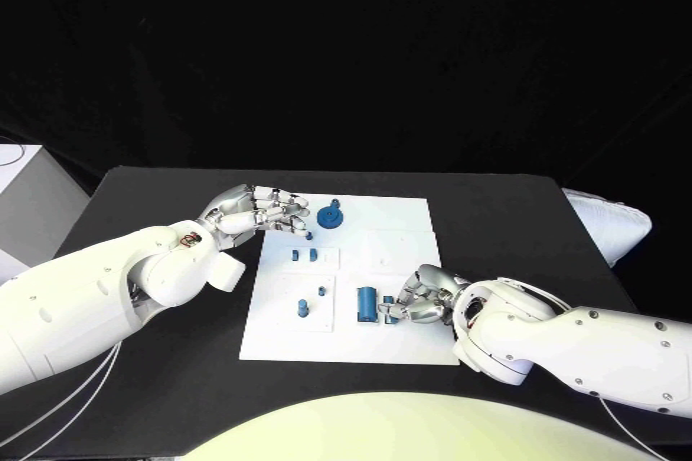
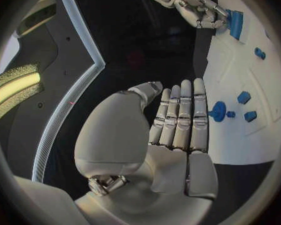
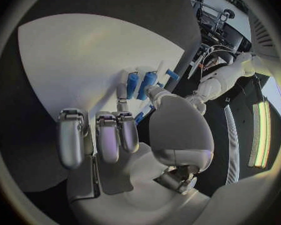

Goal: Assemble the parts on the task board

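Right hand: nearest you, at the task board's near right part. Its fingers are curled down around a small blue part beside the tall blue cylinder; you can take that as a pinch, though the contact itself is partly hidden in the head view.
Step in hand: by my reading, you are seating or lifting that small part next to the cylinder (assembly looks barely begun, since most pieces lie loose).
Next move: it calls for a steady vertical line and a light, well-aligned push; a tilted part would likely jam or skid on the smooth plate.
Task board: a flat white matte plate with shallow rectangular panels, lying mid-table on the black table.
Loose parts: a small blue peg sits on the board's left panel, and a pair of little blue studs lie farther up the same side. All look like hard moulded plastic with crisp edges.
Left hand: at the board's far left corner, fingers straight and pressed together side by side, holding nothing.
Round part: just beside those fingertips on the board's far edge, a blue disc with a raised knob, apart from the hand as far as you can tell.
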{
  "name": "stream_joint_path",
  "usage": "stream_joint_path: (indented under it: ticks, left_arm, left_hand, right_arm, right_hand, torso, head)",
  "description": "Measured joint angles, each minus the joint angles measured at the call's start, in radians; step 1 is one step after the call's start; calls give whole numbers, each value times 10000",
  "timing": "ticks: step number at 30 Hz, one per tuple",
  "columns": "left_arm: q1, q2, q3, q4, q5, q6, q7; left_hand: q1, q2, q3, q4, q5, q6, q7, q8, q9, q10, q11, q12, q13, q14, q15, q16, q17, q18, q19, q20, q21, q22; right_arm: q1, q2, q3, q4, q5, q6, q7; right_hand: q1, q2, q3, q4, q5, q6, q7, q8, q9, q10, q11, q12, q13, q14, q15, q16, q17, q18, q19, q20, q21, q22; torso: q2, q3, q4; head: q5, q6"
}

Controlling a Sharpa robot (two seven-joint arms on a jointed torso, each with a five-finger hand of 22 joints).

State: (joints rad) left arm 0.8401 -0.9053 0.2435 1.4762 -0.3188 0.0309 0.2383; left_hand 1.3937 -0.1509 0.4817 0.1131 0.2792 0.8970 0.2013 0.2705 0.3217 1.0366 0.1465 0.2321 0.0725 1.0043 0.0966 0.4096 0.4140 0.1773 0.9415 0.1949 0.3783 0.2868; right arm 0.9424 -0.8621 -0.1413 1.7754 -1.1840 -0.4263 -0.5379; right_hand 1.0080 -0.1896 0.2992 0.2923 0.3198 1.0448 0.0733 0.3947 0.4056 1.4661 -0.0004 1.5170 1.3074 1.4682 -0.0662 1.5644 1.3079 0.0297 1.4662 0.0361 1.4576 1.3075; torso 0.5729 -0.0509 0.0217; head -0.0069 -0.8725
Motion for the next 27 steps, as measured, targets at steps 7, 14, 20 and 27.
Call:
stream_joint_path:
  ticks: [7,14,20,27]
  left_arm:
    - [0,-3,0,-3,0,7,-11]
    - [0,-6,0,-5,0,9,-16]
    - [0,-16,0,-5,0,9,-20]
    - [0,-21,0,-8,0,9,-24]
  left_hand:
    - [0,0,0,0,0,0,0,0,0,-1,1,0,0,0,0,0,-1,1,0,0,0,1]
    - [0,0,0,0,0,0,0,0,1,-1,1,0,0,0,0,-39,10,1,0,0,-39,1]
    - [0,0,0,0,0,0,0,0,0,-1,1,0,0,0,0,-39,10,1,0,0,-39,1]
    - [0,0,0,0,0,0,0,0,-9,-1,1,0,0,0,0,-39,9,1,0,0,-39,1]
  right_arm:
    - [0,-117,8,118,-76,-61,13]
    - [-1,-237,11,171,-145,-81,14]
    - [-1,-353,12,192,-165,-20,88]
    - [-8,-462,12,250,-131,231,332]
  right_hand:
    - [-66,66,-27,-28,113,0,0,0,11,0,0,0,-1,0,0,0,-1,0,0,0,0,-1]
    - [-66,66,-55,-55,311,0,0,0,22,0,0,0,-1,0,0,0,-1,1,0,0,0,-2]
    - [667,77,-120,-270,-374,-36,-37,0,53,0,0,0,7,0,0,0,-2,0,0,0,0,-2]
    - [1439,-171,-308,-434,-1793,-36,-37,0,63,0,0,0,6,0,0,0,-2,0,0,0,0,0]
  torso:
    - [-7,1,0]
    - [-9,1,0]
    - [-8,1,3]
    - [-8,1,0]
  head:
    - [1,0]
    - [-1,0]
    - [-5,0]
    - [14,0]
